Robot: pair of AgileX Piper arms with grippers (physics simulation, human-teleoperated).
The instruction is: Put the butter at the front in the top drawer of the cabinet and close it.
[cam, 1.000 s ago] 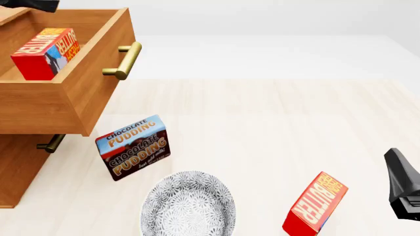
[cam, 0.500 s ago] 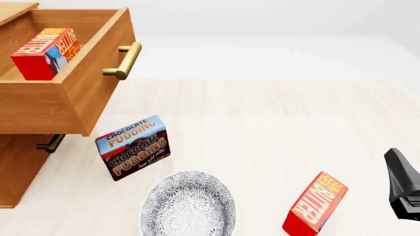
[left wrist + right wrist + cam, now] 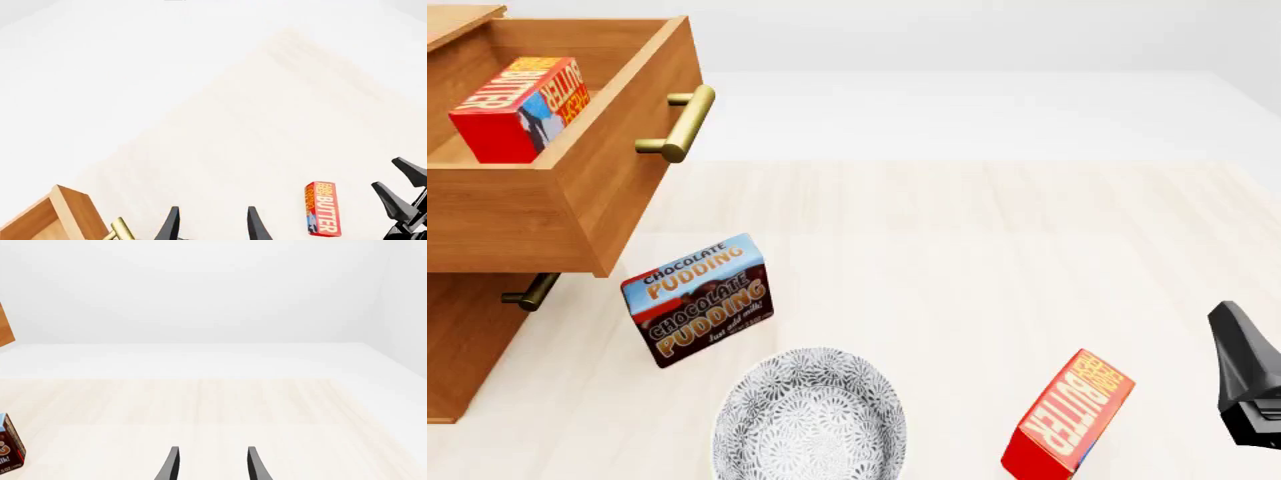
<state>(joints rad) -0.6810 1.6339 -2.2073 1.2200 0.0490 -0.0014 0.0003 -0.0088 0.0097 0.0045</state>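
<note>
Your butter (image 3: 518,108) lies inside the top drawer (image 3: 574,215), which stands pulled out of the cabinet (image 3: 461,350) at the table's (image 3: 988,260) left edge. Your left gripper (image 3: 211,225) and right gripper (image 3: 211,464) are both spread, grasping nothing.

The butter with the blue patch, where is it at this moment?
In the front view, the butter lies at far left inside the open top drawer of the cabinet, above the chocolate pudding box.
</note>
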